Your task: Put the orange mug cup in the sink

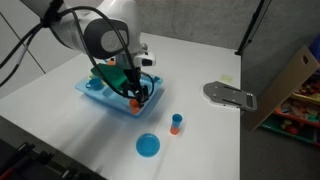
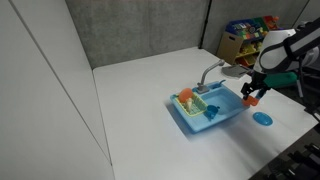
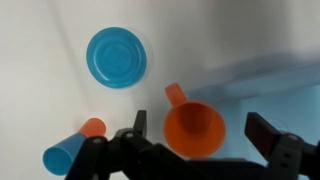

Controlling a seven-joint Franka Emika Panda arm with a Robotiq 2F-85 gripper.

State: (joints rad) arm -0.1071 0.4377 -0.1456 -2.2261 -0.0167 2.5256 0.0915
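The orange mug cup (image 3: pixel 193 128) shows from above in the wrist view, handle pointing up-left, between the fingers of my gripper (image 3: pixel 201 122). The fingers stand wide apart with a gap on each side of the mug, so the gripper is open. The mug is over the edge of the light blue sink (image 3: pixel 285 92). In both exterior views the gripper (image 1: pixel 135 92) (image 2: pixel 255 90) hangs over the sink's (image 1: pixel 90 88) (image 2: pixel 195 118) end nearest the blue plate, with the mug (image 1: pixel 133 100) (image 2: pixel 252 98) just under it. I cannot tell whether the mug rests on anything.
A round blue plate (image 1: pixel 147 145) (image 2: pixel 263 118) (image 3: pixel 116 57) and a small orange cup with a blue upper part (image 1: pixel 176 123) (image 3: pixel 72 148) lie on the white table beside the sink. A grey flat object (image 1: pixel 230 95) lies farther off. Toy dishes (image 2: pixel 186 97) sit in the sink's rack.
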